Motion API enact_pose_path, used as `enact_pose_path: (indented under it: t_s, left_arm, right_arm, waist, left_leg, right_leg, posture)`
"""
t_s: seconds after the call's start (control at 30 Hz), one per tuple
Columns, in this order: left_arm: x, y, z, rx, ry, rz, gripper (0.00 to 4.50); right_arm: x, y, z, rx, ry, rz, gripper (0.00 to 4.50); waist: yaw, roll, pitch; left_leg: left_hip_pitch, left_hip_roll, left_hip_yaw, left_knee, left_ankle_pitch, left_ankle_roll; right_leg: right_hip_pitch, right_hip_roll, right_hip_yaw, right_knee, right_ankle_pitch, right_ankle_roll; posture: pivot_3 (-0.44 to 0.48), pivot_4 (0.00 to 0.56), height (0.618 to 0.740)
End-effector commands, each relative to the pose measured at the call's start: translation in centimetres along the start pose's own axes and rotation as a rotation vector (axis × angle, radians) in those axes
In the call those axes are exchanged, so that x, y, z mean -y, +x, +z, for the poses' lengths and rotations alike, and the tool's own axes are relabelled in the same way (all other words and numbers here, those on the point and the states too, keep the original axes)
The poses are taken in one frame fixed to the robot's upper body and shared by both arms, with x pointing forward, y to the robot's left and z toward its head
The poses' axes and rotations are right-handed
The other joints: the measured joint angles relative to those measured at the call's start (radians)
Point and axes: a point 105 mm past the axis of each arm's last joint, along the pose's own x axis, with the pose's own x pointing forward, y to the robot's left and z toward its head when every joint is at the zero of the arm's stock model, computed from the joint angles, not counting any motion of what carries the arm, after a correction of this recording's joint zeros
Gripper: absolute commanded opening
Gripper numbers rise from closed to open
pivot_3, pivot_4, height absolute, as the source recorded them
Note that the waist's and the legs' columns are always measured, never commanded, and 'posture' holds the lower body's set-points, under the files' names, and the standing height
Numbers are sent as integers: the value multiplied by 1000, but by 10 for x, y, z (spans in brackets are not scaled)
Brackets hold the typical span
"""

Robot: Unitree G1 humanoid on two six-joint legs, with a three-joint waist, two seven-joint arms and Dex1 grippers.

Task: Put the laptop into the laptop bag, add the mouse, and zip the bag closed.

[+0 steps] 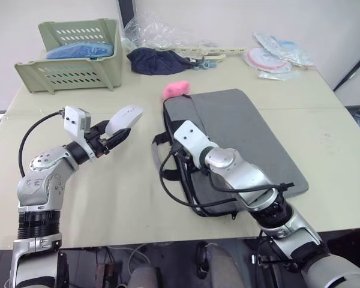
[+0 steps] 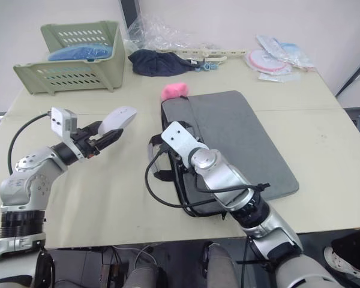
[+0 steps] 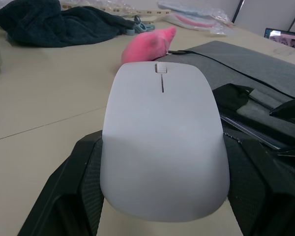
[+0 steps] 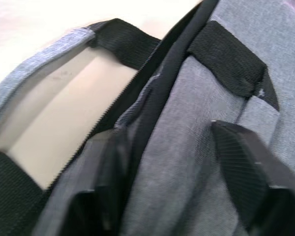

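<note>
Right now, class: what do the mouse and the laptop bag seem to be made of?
The mouse: smooth matte white shell, probably plastic, with a thin moulded seam and scroll wheel. The laptop bag: grey woven fabric with a heathered weave, black webbing handles and a black zipper; likely a synthetic textile.

A: Where is the left arm?

B: Lower left of the head view, elbow bent, forearm angled up toward the centre. The left gripper (image 1: 115,139) has its two black fingers closed around the mouse (image 1: 124,119), lifted above the table.

A: And the right arm?

B: It rises from the lower right toward the middle. The right gripper (image 4: 162,177) has its fingers spread apart, pressed on the laptop bag (image 1: 240,132) beside the zipper edge.
</note>
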Motion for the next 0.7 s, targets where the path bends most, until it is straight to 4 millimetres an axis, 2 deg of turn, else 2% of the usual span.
enact_pose_path:
  t_s: [0.03, 0.07, 0.1, 0.33, 0.6, 0.67, 0.7]
  left_arm:
    - [2, 2, 12, 35, 36, -10, 2765]
    - [3, 2, 11, 34, 36, -11, 2765]
    - [3, 2, 11, 33, 36, -12, 2765]
    - [4, 3, 9, 28, 34, -19, 2765]
    - [7, 7, 7, 27, 31, -29, 2765]
    - [8, 8, 6, 26, 28, -32, 2765]
    - [8, 9, 6, 26, 27, -33, 2765]
  right_arm:
    - [12, -6, 7, 23, -29, -56, 1276]
    - [13, -7, 8, 24, -28, -57, 765]
    - [13, -7, 8, 25, -25, -60, 589]
    - [19, -13, 5, 24, -25, -76, 589]
    - [36, -26, 6, 31, -60, -127, 589]
    - [41, -30, 9, 41, -60, -141, 67]
    - [42, -32, 9, 40, -53, -142, 11]
  waist:
    - [0, 0, 0]
    - [0, 0, 0]
    - [-1, 0, 0]
    - [1, 0, 0]
    - [2, 0, 0]
    - [3, 0, 0]
    - [2, 0, 0]
  left_leg:
    - [0, 0, 0, 0, 0, 0]
    - [0, 0, 0, 0, 0, 0]
    - [0, 0, 0, 0, 0, 0]
    - [0, 0, 0, 0, 0, 0]
    - [-1, 0, -1, 0, 0, 0]
    - [-1, 0, -1, 0, 0, 0]
    - [-1, 0, -1, 0, 0, 0]
  right_leg:
    - [0, 0, 0, 0, 0, 0]
    - [0, 0, 0, 0, 0, 0]
    - [0, 0, 0, 0, 0, 0]
    - [0, 0, 0, -1, 0, 0]
    - [0, 0, 0, -2, 0, 0]
    - [0, 0, -1, -2, 0, 0]
    - [0, 0, -1, -2, 0, 0]
  posture:
    - [0, 150, 740]
    - [0, 150, 740]
    - [0, 150, 740]
    - [0, 150, 740]
    - [0, 150, 740]
    - [0, 150, 740]
    - [0, 150, 740]
